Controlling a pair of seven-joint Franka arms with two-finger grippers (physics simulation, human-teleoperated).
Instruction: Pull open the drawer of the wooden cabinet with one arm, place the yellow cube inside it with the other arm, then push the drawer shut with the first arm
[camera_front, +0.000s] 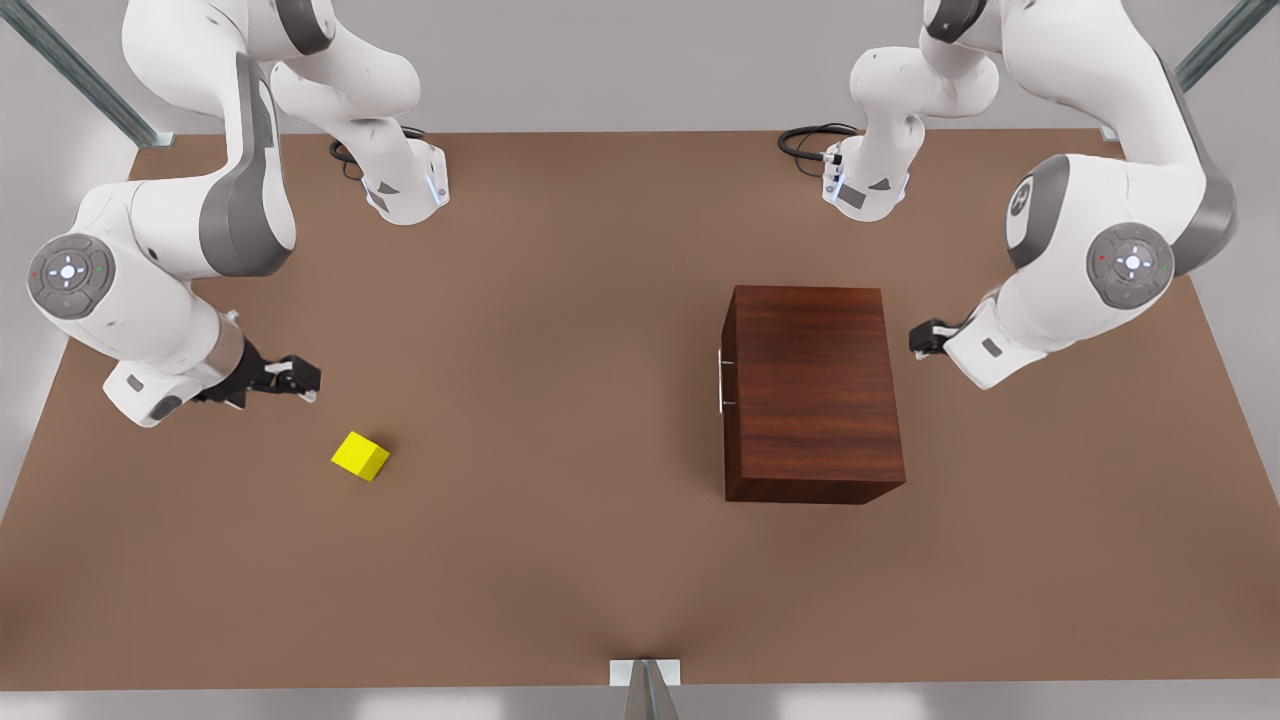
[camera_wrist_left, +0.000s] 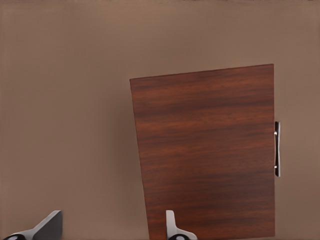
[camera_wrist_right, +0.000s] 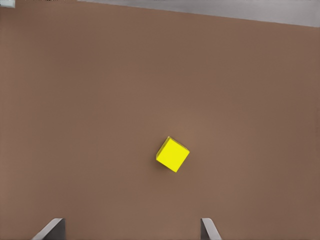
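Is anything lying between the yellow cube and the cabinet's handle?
No. In the front view only bare table lies between the yellow cube and the silver handle on the wooden cabinet.

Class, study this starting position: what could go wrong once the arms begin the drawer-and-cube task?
1. The handle is thin and sits on the cabinet side away from the left gripper; a long reach could miss it.
2. The cube lies turned relative to the open right gripper, so the jaws may catch corners and slip.
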